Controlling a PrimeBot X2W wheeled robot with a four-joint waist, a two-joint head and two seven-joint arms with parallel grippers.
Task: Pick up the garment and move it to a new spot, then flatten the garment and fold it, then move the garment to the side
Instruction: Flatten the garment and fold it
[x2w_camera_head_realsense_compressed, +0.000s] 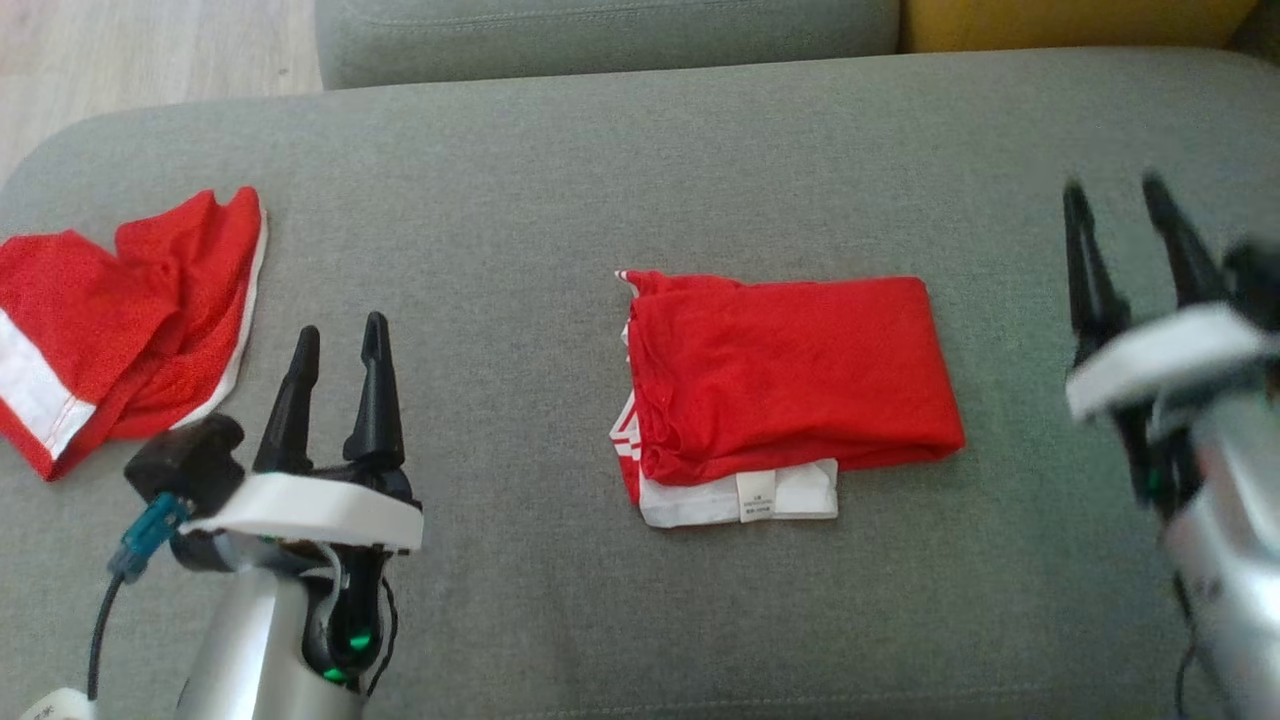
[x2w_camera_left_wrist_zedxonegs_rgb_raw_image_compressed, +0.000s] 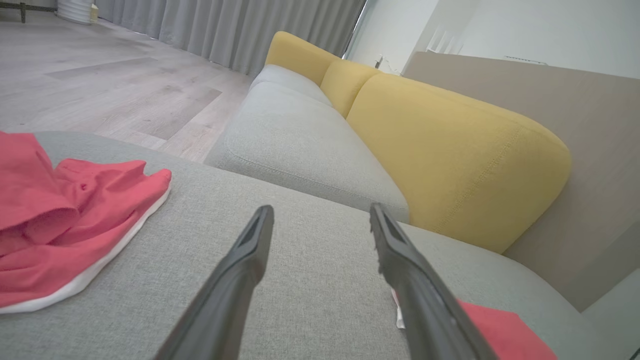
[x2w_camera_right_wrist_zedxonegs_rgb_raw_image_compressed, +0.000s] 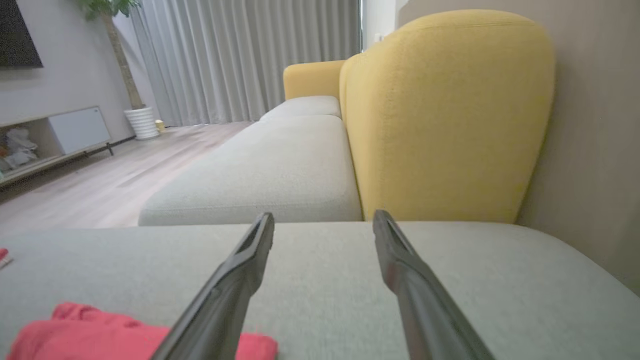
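Note:
A red garment lies folded into a neat rectangle in the middle of the grey sofa cushion, with a white hem and label showing at its near edge. Its corner shows in the left wrist view as garment and in the right wrist view as garment. My left gripper hovers open to the left of it, holding nothing. My right gripper stands open to the right of it, blurred, also holding nothing. The same open fingers show as left gripper and right gripper.
A second red cloth with white trim lies crumpled at the cushion's left end, also seen as the cloth. Beyond the cushion are another grey seat, yellow backrests, and wooden floor.

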